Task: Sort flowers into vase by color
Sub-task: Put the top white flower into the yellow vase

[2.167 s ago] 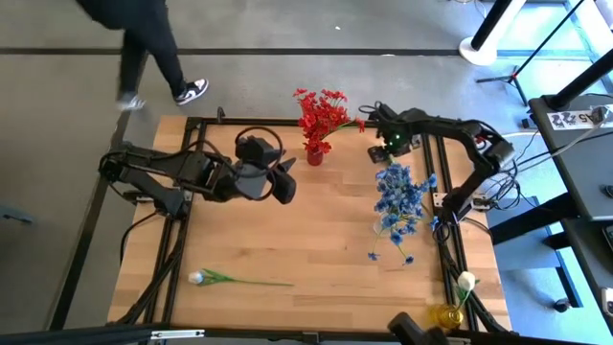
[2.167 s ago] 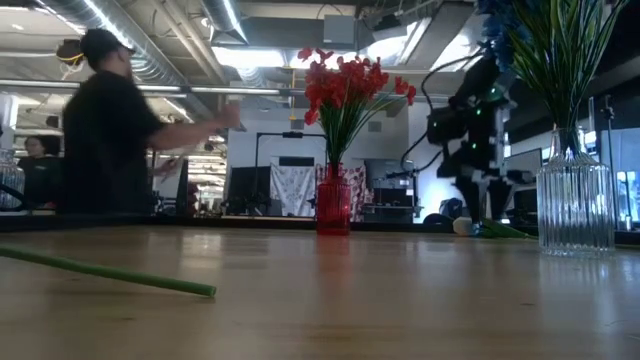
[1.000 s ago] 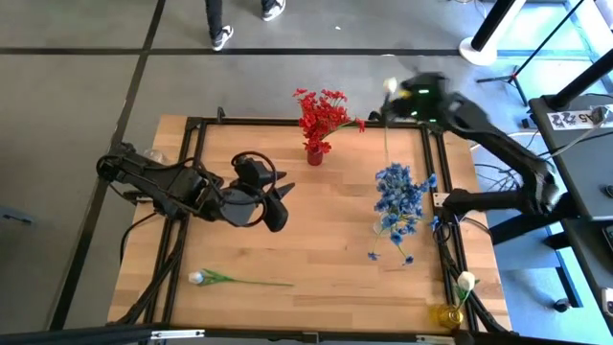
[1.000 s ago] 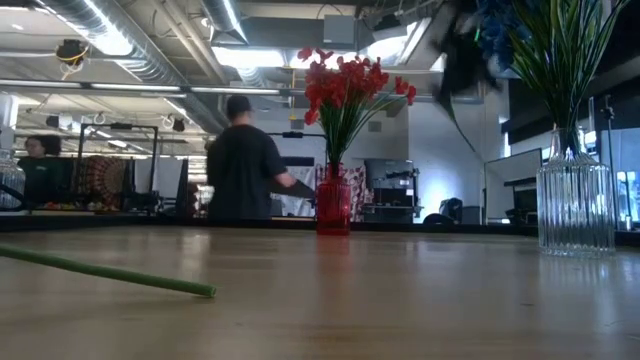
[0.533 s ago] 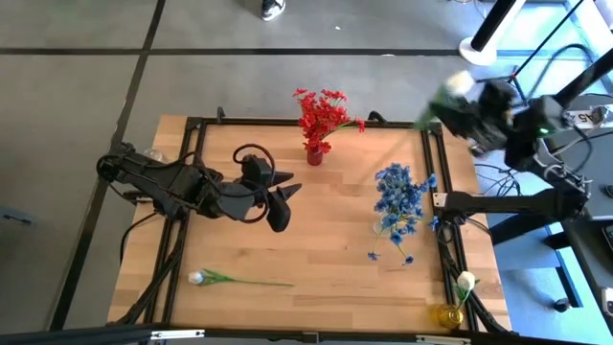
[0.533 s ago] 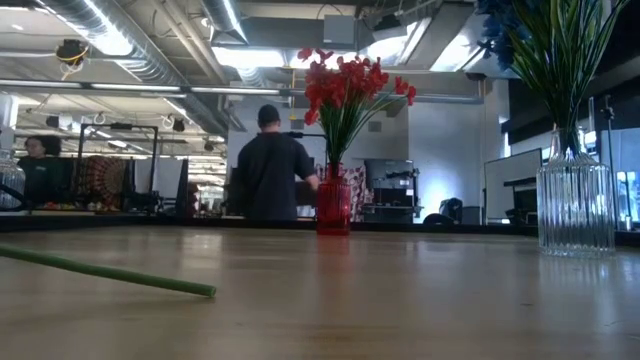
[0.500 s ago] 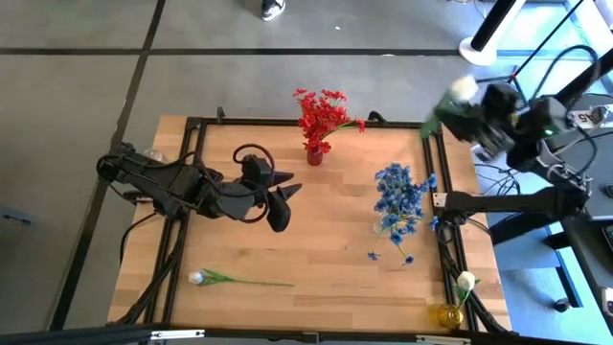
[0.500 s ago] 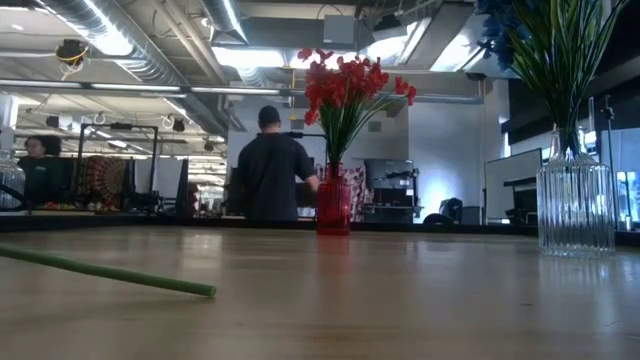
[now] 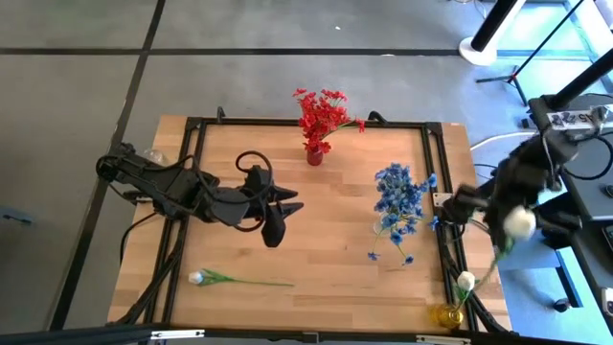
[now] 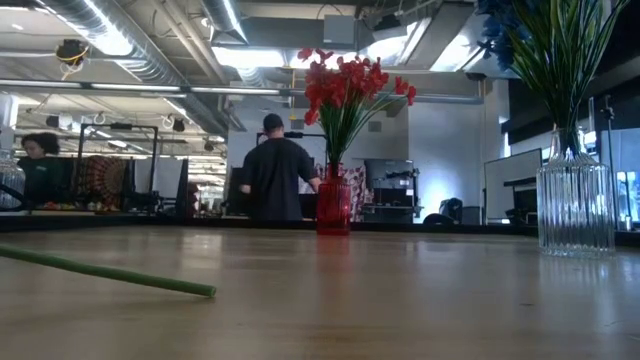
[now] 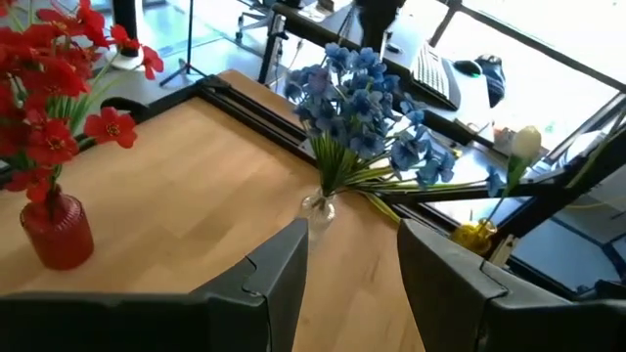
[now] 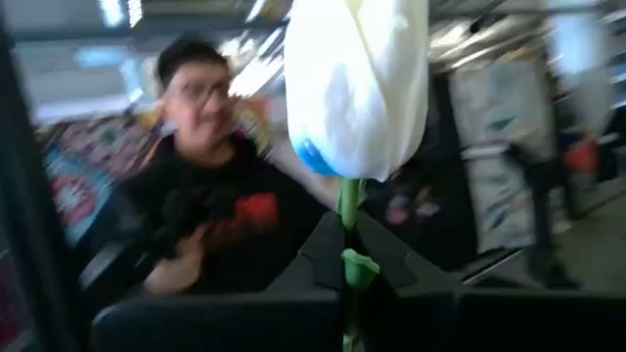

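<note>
My right gripper [image 9: 505,220] hangs beyond the table's right edge, shut on a white flower with its blossom [image 12: 357,78] [image 9: 520,222] up. My left gripper [image 9: 279,217] [image 11: 347,279] hovers open and holding nothing over the table's middle left. Another white flower [image 9: 239,280] lies flat near the front edge; its stem [image 10: 110,272] shows in the low view. Red flowers [image 9: 321,110] stand in a red vase [image 10: 333,205]. Blue flowers [image 9: 397,196] stand in a clear vase [image 10: 575,205]. A yellow vase [image 9: 447,313] at the near right corner holds one white flower [image 9: 465,281]. My right gripper pinches the white flower's thin green stem [image 12: 349,220] between its two fingers, a short way below the blossom. The blossom stands above the fingertips, and the flower is lifted clear of the table. The lower stem shows below the fingers.
Black frame rails [image 9: 436,172] run along the table's edges. Bare wood [image 9: 326,230] lies between the vases and the lying flower. A person [image 10: 275,175] stands in the room behind the table, and another person [image 12: 210,186] shows in the right wrist view.
My right gripper has swung with the white flower from above the far right corner out past the table's right edge and toward the near side, turning so the blossom points up. My left gripper has turned slightly in place.
</note>
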You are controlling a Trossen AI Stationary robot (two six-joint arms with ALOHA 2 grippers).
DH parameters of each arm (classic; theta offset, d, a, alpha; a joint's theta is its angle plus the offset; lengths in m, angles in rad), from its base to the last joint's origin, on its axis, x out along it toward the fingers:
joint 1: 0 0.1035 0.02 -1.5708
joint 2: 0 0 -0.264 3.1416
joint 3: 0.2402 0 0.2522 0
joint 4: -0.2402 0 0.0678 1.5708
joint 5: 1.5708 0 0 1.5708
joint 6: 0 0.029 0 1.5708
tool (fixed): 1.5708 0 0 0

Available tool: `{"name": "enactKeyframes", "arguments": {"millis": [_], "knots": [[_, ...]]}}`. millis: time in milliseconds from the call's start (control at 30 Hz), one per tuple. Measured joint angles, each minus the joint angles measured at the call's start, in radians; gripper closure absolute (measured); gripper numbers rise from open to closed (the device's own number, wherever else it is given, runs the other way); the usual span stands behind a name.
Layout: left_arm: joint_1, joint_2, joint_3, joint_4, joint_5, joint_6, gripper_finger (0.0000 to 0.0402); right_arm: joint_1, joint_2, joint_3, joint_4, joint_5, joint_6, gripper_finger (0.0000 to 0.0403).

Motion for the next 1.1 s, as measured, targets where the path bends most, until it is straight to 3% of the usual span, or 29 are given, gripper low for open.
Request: {"name": "enactKeyframes", "arguments": {"millis": [133, 467, 667, 1100], "knots": [[-0.006, 0.000, 0.000, 0.000, 0.000, 0.000, 0.0246, 0.207, 0.035, 0.000, -0.097, 0.056, -0.080, 0.0401], [-0.005, 0.000, 0.000, 0.015, 0.017, -0.068, 0.0246, 0.562, 0.093, 0.000, -0.339, 0.457, -0.131, 0.0401], [-0.009, 0.000, 0.000, 0.053, 0.040, -0.084, 0.0246, 0.690, 0.145, -0.006, -0.398, 0.627, -0.131, 0.0401], [-0.009, 0.000, 0.000, 0.056, 0.014, -0.132, 0.0246, 0.809, 0.152, -0.147, -0.209, 0.791, -0.104, 0.0401]]}}
